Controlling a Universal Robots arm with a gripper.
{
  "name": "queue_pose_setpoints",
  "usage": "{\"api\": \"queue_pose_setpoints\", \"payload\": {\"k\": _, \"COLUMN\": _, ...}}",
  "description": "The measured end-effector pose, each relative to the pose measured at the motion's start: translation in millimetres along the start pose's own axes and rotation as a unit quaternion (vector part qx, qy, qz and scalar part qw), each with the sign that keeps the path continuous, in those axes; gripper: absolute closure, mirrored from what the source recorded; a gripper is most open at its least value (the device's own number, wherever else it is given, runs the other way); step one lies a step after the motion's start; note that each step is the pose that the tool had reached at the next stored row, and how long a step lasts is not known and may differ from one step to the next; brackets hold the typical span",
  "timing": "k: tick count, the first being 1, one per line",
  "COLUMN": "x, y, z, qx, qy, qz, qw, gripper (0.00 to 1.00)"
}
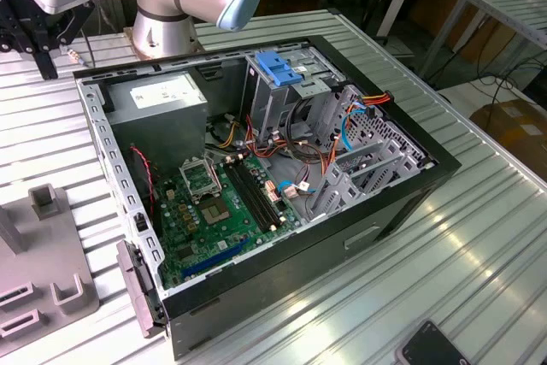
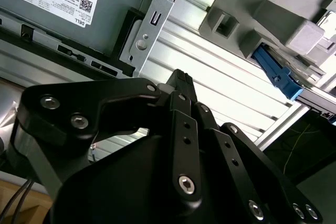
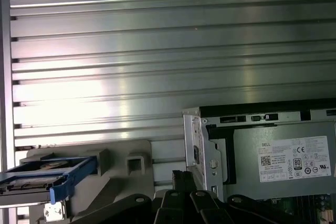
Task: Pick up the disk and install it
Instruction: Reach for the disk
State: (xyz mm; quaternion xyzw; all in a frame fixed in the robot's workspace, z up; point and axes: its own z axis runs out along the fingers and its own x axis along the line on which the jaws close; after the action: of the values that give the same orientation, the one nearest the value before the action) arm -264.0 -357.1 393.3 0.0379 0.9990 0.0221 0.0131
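Observation:
The disk (image 3: 44, 180), a flat dark drive framed by blue plastic rails, rests in a grey holder (image 3: 126, 163) on the slatted metal table. In the second wrist view one blue rail end of the disk (image 2: 277, 75) sticks out beside the grey holder blocks (image 2: 302, 32). My gripper (image 2: 180, 78) hangs above the table between the holder and the corner of the open computer case (image 2: 152, 22), apart from the disk. Its fingers are shut together with nothing between them. In the exterior view the gripper (image 1: 44, 64) is at the far left, beyond the case's back corner.
The open computer case (image 1: 410, 203) lies on its side with the motherboard (image 1: 214, 211) exposed. Inside are a grey power-supply box (image 1: 162, 96) and a metal drive cage with a blue handle (image 1: 280, 66), amid loose cables. A dark phone (image 1: 432, 348) lies near the table's front edge.

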Motion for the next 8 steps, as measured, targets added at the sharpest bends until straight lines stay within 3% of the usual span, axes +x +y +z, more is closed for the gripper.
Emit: {"api": "queue_pose_setpoints", "payload": {"k": 8, "x": 1.1, "y": -0.1, "z": -0.1, "qx": 0.0, "qy": 0.0, "qz": 0.0, "qw": 1.0, "gripper": 0.9}}
